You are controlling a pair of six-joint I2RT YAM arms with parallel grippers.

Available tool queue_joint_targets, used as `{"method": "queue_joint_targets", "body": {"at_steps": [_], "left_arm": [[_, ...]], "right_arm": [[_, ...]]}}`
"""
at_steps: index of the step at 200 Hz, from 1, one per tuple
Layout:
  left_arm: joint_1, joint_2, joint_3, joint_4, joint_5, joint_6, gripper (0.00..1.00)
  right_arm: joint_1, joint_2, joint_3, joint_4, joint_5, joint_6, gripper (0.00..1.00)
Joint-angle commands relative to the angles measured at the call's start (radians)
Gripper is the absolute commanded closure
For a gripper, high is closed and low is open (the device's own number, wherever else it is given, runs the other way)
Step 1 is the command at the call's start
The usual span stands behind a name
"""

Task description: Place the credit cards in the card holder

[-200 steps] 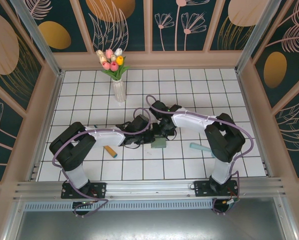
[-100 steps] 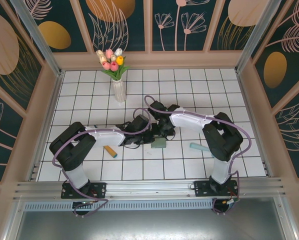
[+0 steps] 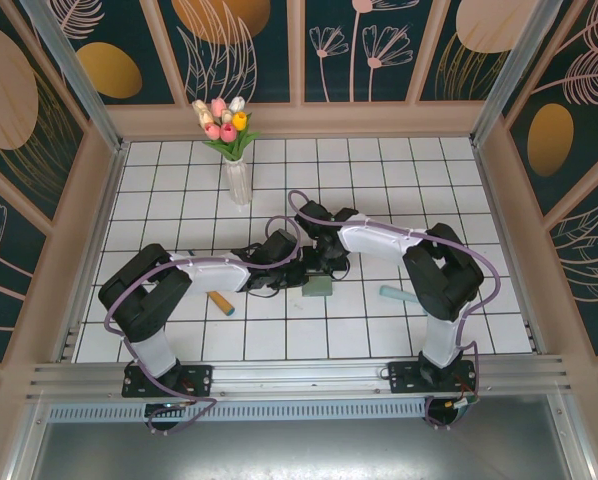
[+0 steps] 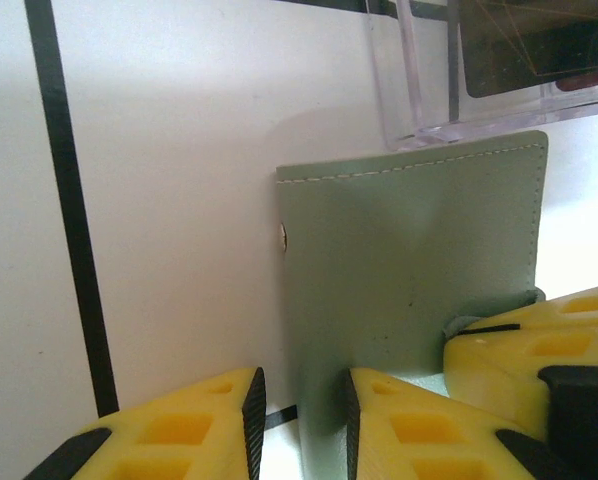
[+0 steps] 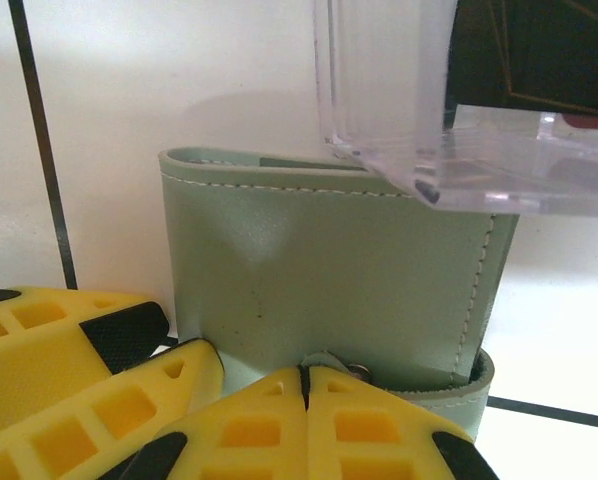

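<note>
On white tiled surface (image 3: pixel 399 170): left tool (image 4: pixel 301 385) partly spread astride edge of flat sage-green bifold card holder (image 4: pixel 409 260); right tool (image 5: pixel 307 375) pressed together against it.

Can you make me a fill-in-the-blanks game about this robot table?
1. The wallet is coloured ___.
2. The tulips stand in a white ___.
3. The right end effector is black and ___.
Missing words: green; vase; yellow.
</note>
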Motion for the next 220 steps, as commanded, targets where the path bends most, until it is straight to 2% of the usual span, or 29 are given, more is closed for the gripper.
{"method": "queue_joint_targets", "body": {"at_steps": [1, 54, 129, 163, 181, 198, 220], "left_arm": [[-0.007, 0.016, 0.003, -0.011, 0.002, 0.018, 0.71], [-0.008, 0.016, 0.001, -0.013, 0.002, 0.017, 0.71], [-0.007, 0.017, 0.002, -0.017, 0.000, 0.019, 0.71], [-0.007, 0.015, 0.005, -0.025, -0.002, 0.023, 0.71], [-0.008, 0.012, -0.001, -0.022, -0.006, 0.021, 0.71], [-0.008, 0.016, 0.005, -0.022, 0.000, 0.023, 0.71], [-0.007, 0.011, -0.001, -0.015, -0.002, 0.018, 0.71]], "right_arm": [[-0.009, 0.007, 0.023, -0.027, 0.029, -0.019, 1.00], [-0.005, 0.013, 0.076, -0.102, 0.084, -0.027, 1.00], [0.009, 0.082, 0.060, -0.104, 0.085, -0.026, 1.00], [0.034, 0.094, 0.096, -0.188, 0.126, -0.031, 1.00], [0.030, 0.064, 0.074, -0.152, 0.080, -0.041, 1.00], [0.025, 0.107, 0.039, -0.152, 0.099, -0.033, 1.00], [0.028, 0.131, -0.043, -0.034, 0.030, -0.021, 1.00]]}}
